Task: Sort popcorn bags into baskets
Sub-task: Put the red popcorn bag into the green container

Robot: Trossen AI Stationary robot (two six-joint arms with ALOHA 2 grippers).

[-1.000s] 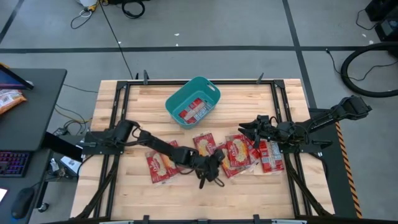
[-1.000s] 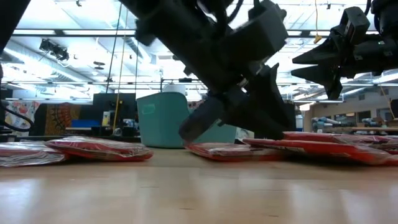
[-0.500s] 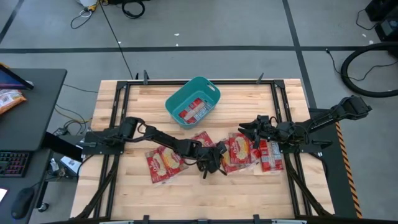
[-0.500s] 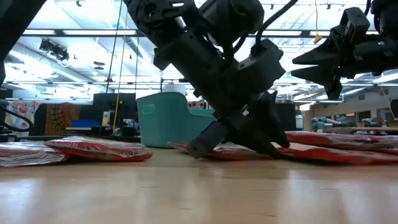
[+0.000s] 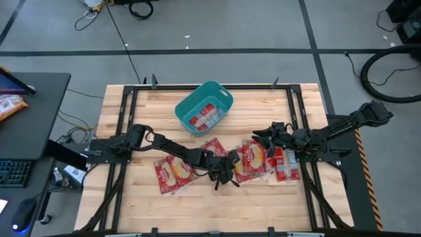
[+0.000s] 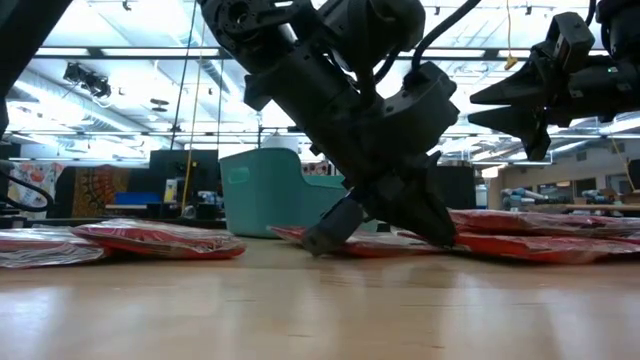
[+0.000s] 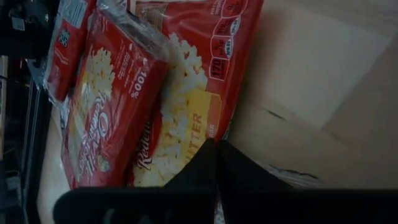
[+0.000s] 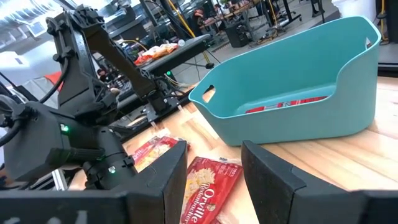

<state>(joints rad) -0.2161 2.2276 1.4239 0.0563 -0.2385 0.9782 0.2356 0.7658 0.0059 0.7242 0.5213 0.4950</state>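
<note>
Left gripper point(image 5: 227, 172) jaws closed tight, pinching the edge of a popcorn bag point(image 5: 248, 160) mid-table. Right gripper point(image 5: 258, 137) jaws parted, nothing held, hovering above the bags. Teal basket point(image 5: 223, 96) well behind, one bag inside. Bare wood along the near edge.

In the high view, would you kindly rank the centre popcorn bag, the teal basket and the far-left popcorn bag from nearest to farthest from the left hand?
From the left hand:
1. Centre popcorn bag, just behind it.
2. Far-left popcorn bag, toward the left arm's base.
3. Teal basket, at the table's back.
</note>
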